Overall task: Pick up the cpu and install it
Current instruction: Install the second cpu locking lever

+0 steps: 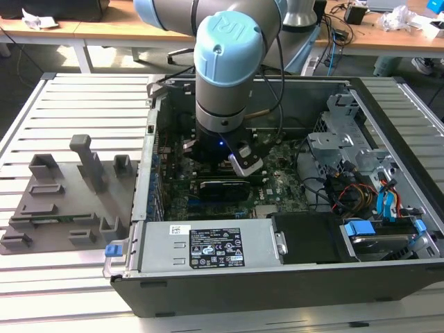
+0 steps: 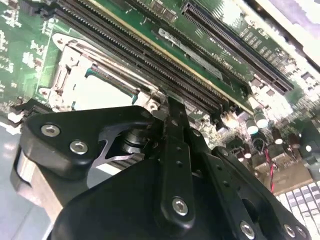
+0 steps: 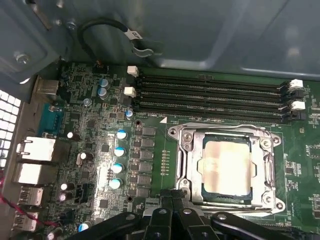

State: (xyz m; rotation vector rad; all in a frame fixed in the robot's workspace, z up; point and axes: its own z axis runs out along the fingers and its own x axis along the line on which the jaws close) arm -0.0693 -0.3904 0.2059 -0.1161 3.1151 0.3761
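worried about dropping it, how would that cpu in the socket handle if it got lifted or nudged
The flat square silver-topped cpu looks rigid, so it probably would not bend. Its smooth, shiny metal plate suggests it could be slippery to grip. It lies low inside the metal socket frame, so a sideways nudge would likely be stopped by the frame, and it has no shape to roll.

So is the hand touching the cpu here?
Apart. In the first wrist view the cpu sits inside the socket frame, its whole metal top uncovered, while the hand ends at the frame's near edge, short of the chip.
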